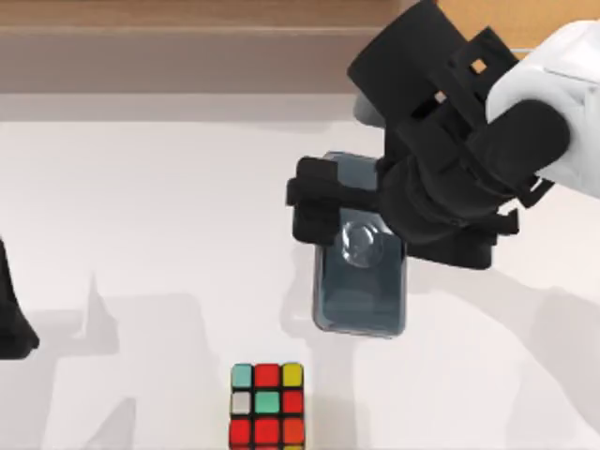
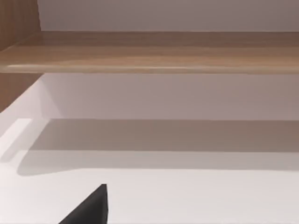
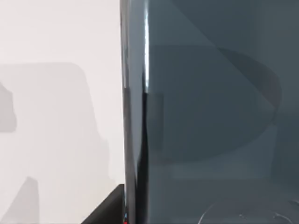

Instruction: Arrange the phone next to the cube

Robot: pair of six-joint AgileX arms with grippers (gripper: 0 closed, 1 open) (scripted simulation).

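The phone (image 1: 362,281), a glossy dark grey-blue slab with a round mark, lies flat in the top view right of centre, long side running front to back. My right gripper (image 1: 349,202) is shut on it across its width near the far end, one black finger (image 1: 314,202) on its left edge. In the right wrist view the phone (image 3: 210,116) is seen close up, with a black fingertip (image 3: 110,207) beside its rim. The cube (image 1: 267,405), black-framed with red, teal, yellow, white and orange squares, sits at the front edge, ahead and left of the phone, apart from it. My left arm (image 1: 13,319) is parked at the left edge.
The white table (image 1: 150,216) stretches left of the phone. A wooden ledge (image 1: 187,28) runs along the back, also seen in the left wrist view as a wooden ledge (image 2: 149,51). The right arm's bulk (image 1: 487,141) overhangs the back right.
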